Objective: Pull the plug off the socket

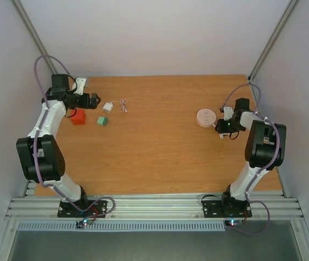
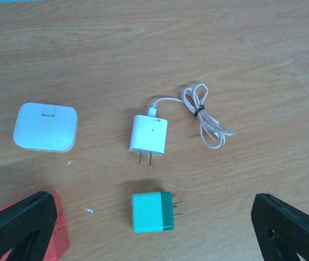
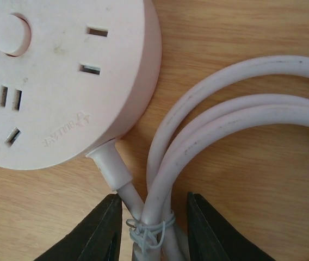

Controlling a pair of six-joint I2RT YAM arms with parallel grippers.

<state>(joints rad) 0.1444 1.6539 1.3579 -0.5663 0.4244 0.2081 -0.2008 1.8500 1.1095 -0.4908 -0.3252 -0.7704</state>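
The right gripper (image 3: 154, 198) is open astride the cord (image 3: 241, 70) beside the socket (image 3: 62, 98); the left gripper (image 2: 152, 201), far from the socket, is open.

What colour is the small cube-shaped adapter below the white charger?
Teal green; the small cube-shaped plastic adapter shows best in the left wrist view.

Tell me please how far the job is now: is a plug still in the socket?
Done, it seems: the socket shows only empty openings, and the white charger and green adapter lie loose below the left pincer, which is open and holds nothing. In hand: the right pincer straddles the socket's coiled cord; whether it clamps is unclear. Left: probably only drawing the arms back.
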